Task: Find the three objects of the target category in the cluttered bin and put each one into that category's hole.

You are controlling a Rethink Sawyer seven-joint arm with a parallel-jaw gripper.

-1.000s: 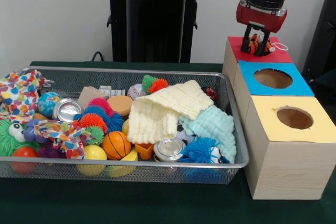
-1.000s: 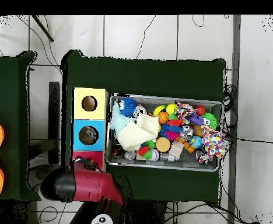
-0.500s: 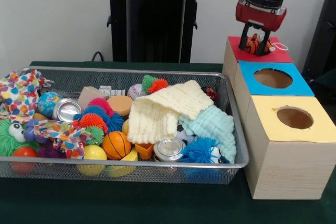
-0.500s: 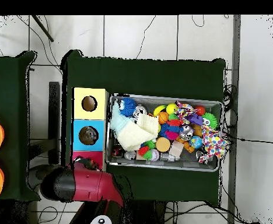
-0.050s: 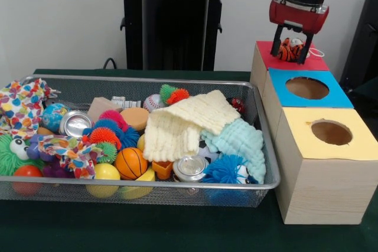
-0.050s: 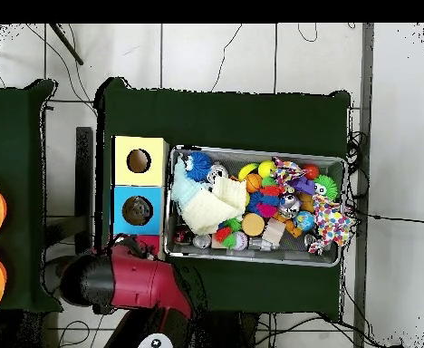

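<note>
Where pincer [image 5: 290, 50] hangs, tiger toy [image 5: 289, 52] sits.

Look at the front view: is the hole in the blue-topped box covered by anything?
No, the blue-topped box shows an open round hole, with nothing lying over it.

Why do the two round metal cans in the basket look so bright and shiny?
In the front view, light glares off the silver can lids; in the overhead view, they show only as small pale dots in the wire mesh basket.

Blue hole [image 5: 307, 88] and yellow hole [image 5: 331, 132] unobstructed; orange toy [image 5: 289, 51] atop red box [image 5: 266, 57].
</note>
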